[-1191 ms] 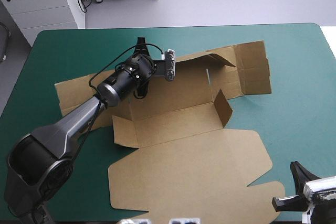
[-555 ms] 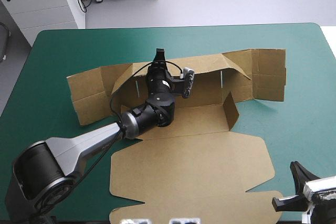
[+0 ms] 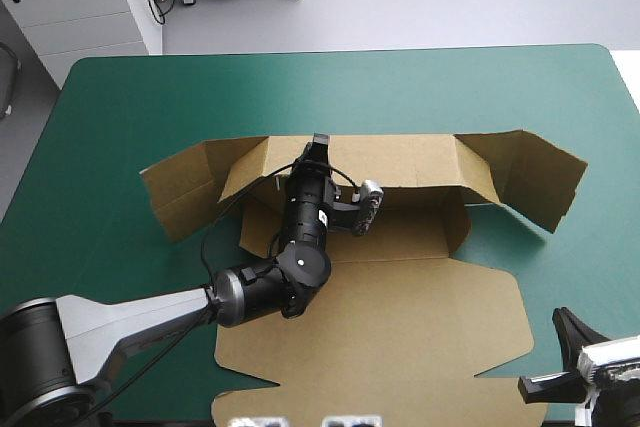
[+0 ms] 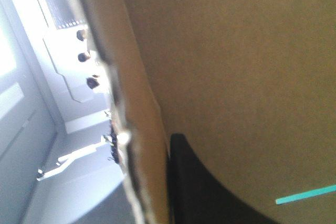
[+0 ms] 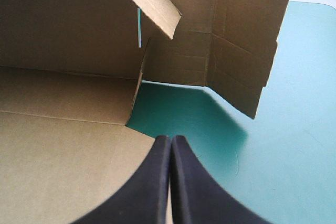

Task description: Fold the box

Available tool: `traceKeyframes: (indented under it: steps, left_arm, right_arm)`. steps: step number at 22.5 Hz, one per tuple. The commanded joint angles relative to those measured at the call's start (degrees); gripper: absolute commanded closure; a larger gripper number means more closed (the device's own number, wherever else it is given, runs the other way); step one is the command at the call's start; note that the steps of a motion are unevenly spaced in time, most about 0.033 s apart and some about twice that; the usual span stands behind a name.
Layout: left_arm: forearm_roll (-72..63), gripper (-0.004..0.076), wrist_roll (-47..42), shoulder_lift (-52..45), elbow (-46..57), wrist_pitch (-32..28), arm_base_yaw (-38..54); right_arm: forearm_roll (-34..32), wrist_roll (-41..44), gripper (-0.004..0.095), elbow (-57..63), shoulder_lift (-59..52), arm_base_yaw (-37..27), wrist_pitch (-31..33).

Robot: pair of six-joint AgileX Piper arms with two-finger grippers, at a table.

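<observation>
The brown box (image 3: 400, 317) lies in the middle of the table, its wide lid panel flat at the near side. Its long back wall (image 3: 400, 159) stands raised, with angled wings at the left (image 3: 185, 187) and right (image 3: 530, 177). My left gripper (image 3: 320, 144) is shut on that wall's top edge. In the left wrist view the board (image 4: 236, 77) fills the right two thirds of the picture, and one black finger (image 4: 205, 198) presses against it beside the gripper (image 4: 165, 148). My right gripper (image 3: 566, 327) waits shut at the near right corner, just off the lid. Its fingers meet (image 5: 170, 142) in front of the box (image 5: 63, 40).
Teal-green cover (image 3: 400, 87) shows beyond the back wall and to the right of the box (image 5: 294, 129). Short side flaps stand up at the tray's right end (image 3: 455, 217) and left end (image 3: 255, 232). The left arm reaches across the lid from the near left.
My left gripper has swung toward the table's middle with the back wall in it. The box has turned square to the table and its wall stands higher. The right gripper has stayed put.
</observation>
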Motion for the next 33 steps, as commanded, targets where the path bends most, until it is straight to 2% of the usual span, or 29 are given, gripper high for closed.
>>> traceKeyframes:
  steps: [1,4,7,10,12,16,20,26,29,33]
  left_arm:
    - [3.27,0.0731,-1.72,-3.09,2.0,2.85,-0.48]
    - [2.45,0.0731,-5.25,-4.02,4.19,3.66,-1.81]
    - [2.7,0.0731,-5.01,-4.12,4.39,3.25,-3.39]
    - [2.7,0.0731,-5.01,-4.12,4.39,2.81,-3.97]
    - [2.41,0.0731,-5.01,-4.12,4.39,2.81,-3.86]
    - [2.76,0.0731,-5.01,-4.12,4.39,2.92,-3.85]
    - [2.76,0.0731,-5.01,-4.12,4.39,2.92,-3.78]
    - [2.54,0.0731,-5.01,-4.02,4.39,2.68,-3.78]
    - [2.54,0.0731,-5.01,-4.02,4.39,2.68,-3.78]
    - [2.54,0.0731,-5.01,-4.02,4.39,2.68,-3.78]
  right_arm:
    - [0.22,-0.02,0.0927,-1.25,-1.05,0.1,-4.34]
    - [0.22,-0.02,0.0927,-1.25,-1.05,0.1,-4.34]
    - [-0.02,-0.02,0.0927,-1.15,-1.05,0.1,-4.5]
    - [-0.35,0.51,0.0925,-1.4,-0.95,0.1,-9.24]
    - [-0.51,6.03,0.0925,-2.49,1.45,0.1,-13.39]
    - [-0.4,5.41,0.0926,-8.68,18.67,0.1,-13.75]
    - [0.37,2.73,0.0926,-23.32,44.07,0.1,-16.91]
    - [1.29,2.65,0.0926,-45.49,70.21,0.1,-17.66]
    - [1.96,2.95,0.0927,-53.0,79.59,0.1,-14.04]
    - [3.06,2.95,0.0927,-60.06,87.88,0.1,-1.33]
